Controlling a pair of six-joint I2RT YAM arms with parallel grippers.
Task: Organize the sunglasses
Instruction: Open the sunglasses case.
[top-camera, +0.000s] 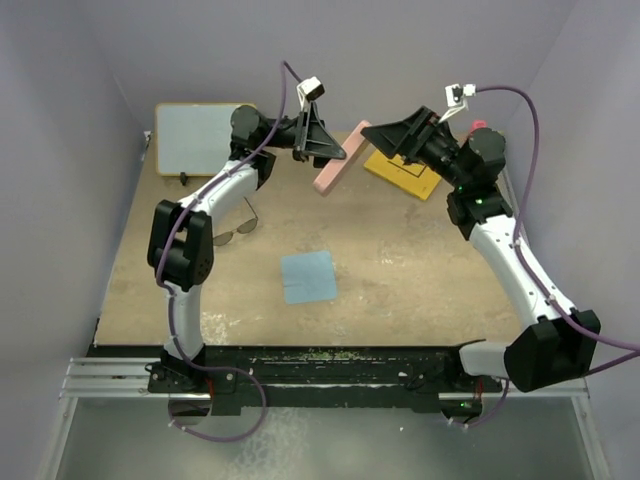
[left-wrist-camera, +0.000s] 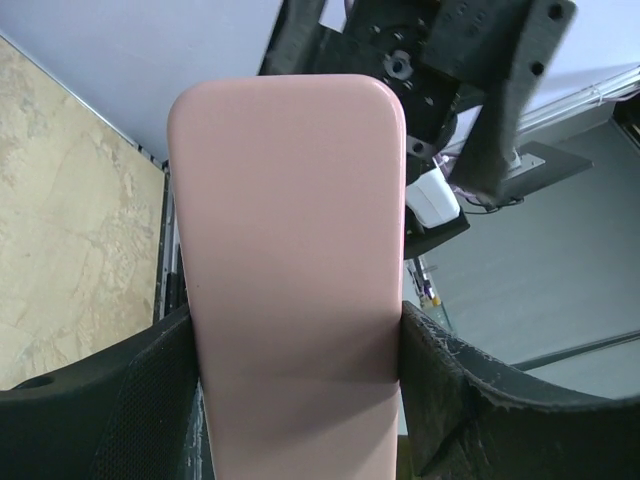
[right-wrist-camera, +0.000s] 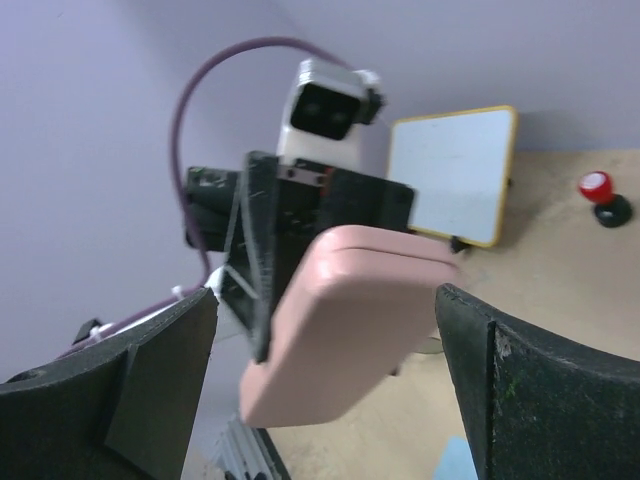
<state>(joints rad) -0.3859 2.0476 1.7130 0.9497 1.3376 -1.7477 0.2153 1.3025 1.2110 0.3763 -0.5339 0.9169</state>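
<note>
Nearest the arm bases, a light blue cloth (top-camera: 308, 277) lies flat on the table (top-camera: 420, 290). The sunglasses (top-camera: 236, 228) rest on the table at about ten o'clock from the cloth, just beside the left arm's elbow and in neither gripper. Farther out, the left arm bends and reaches toward two o'clock, and the left gripper (top-camera: 330, 152) clamps the pink case (top-camera: 328, 178), lifted off the table. At three o'clock of the case, the right gripper (top-camera: 392, 138) faces it with fingers spread wide, seemingly touching nothing. A whiteboard (top-camera: 198, 138) lies farthest, at eleven o'clock.
</note>
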